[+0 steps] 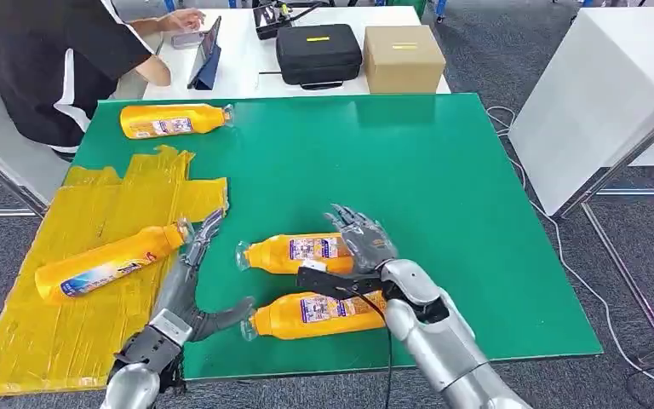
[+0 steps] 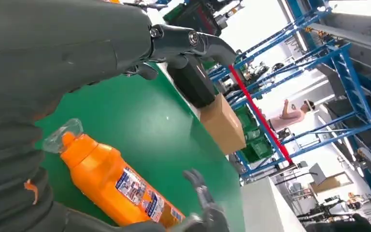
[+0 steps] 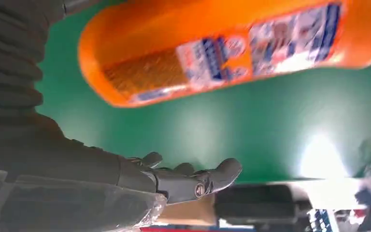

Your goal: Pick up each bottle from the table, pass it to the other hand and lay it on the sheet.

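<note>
Lying flat across the green worktop (image 1: 443, 187) are four orange bottles: one at lower centre of the head view (image 1: 315, 313), a second just above it (image 1: 294, 253), a third on the yellow sheet (image 1: 94, 281) at lower left (image 1: 106, 262), cap toward frame centre, and a fourth at upper left near the worktop's far edge (image 1: 170, 120), off the sheet. Right robot hand (image 1: 364, 241) sits over the label end of the second bottle, fingers spread and extended, released, nothing grasped; whether it touches the bottle can't be told. Left robot hand (image 1: 189, 285) is released too, fingers straight, tips just beside the cap of the sheet bottle, thumb pointing toward the cap of the lowest bottle. Beyond the green surface, top of frame: black case (image 1: 318, 53), cardboard box (image 1: 403, 58), tablet (image 1: 207, 53), and a person in a dark shirt (image 1: 51, 60) at upper left.
</note>
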`<action>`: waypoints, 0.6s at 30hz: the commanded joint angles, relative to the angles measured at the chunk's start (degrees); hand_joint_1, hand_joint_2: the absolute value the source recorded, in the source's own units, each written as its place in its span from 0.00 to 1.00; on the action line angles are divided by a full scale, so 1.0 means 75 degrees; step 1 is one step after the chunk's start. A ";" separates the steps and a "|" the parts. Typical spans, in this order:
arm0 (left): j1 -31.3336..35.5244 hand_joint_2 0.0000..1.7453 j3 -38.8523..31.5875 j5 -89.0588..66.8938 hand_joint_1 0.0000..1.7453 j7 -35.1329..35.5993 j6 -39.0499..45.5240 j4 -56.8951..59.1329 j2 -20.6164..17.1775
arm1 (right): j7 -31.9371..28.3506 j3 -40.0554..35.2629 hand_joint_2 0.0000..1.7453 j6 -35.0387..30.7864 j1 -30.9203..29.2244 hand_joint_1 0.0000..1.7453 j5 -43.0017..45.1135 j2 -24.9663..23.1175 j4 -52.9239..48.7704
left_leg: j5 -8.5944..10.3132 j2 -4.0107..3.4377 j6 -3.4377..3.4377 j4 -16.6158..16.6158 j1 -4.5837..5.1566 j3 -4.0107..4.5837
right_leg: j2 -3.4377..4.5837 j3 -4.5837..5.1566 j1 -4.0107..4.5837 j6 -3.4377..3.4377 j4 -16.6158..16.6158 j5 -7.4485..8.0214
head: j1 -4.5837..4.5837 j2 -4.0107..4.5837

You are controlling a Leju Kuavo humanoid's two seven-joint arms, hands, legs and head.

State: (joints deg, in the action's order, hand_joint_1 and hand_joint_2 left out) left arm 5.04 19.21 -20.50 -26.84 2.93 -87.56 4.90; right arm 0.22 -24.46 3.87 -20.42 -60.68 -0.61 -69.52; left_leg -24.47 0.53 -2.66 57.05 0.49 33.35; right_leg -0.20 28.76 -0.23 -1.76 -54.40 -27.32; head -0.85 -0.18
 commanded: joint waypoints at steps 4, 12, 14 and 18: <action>0.0415 1.00 0.0078 0.0029 0.00 0.0036 -0.0063 0.0641 0.0001 | 0.0175 -0.0882 1.00 0.0231 -0.1279 0.00 -0.0300 -0.0402 0.2535 | -0.0001 -0.0012 0.0015 -0.0006 -0.0001 -0.0018 | 0.0008 -0.0015 0.0001 0.0004 0.0006 0.0001 | 0.0003 0.0000; 0.0415 1.00 0.0029 0.0033 0.00 0.0065 -0.0077 0.0598 -0.0005 | 0.0458 -0.1013 1.00 0.0131 -0.1476 0.00 -0.0561 -0.0529 0.3121 | -0.0006 -0.0011 0.0020 -0.0006 -0.0003 -0.0025 | 0.0007 -0.0025 0.0001 0.0004 0.0008 -0.0003 | 0.0003 0.0000; 0.0415 1.00 0.0029 0.0033 0.00 0.0065 -0.0077 0.0598 -0.0005 | 0.0458 -0.1013 1.00 0.0131 -0.1476 0.00 -0.0561 -0.0529 0.3121 | -0.0005 -0.0006 0.0018 -0.0005 -0.0001 -0.0021 | 0.0003 -0.0021 0.0000 0.0004 0.0006 -0.0004 | 0.0000 0.0000; 0.0369 1.00 -0.0063 0.0007 0.00 0.0136 -0.0102 0.0634 0.0070 | 0.1248 -0.1048 1.00 -0.0247 -0.1704 0.00 -0.1543 -0.0585 0.3722 | -0.0014 -0.0020 0.0038 -0.0005 -0.0006 -0.0049 | 0.0014 -0.0048 0.0003 0.0009 0.0009 -0.0009 | 0.0000 0.0000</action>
State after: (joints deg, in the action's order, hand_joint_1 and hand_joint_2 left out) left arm 6.27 19.21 -20.50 -26.64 2.47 -86.20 5.20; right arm 3.92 -30.08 4.81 -28.35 -65.57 -4.37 -52.21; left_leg -24.46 0.52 -2.66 57.05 0.49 33.35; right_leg -0.19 28.76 -0.24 -1.76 -54.40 -27.31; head -0.85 -0.17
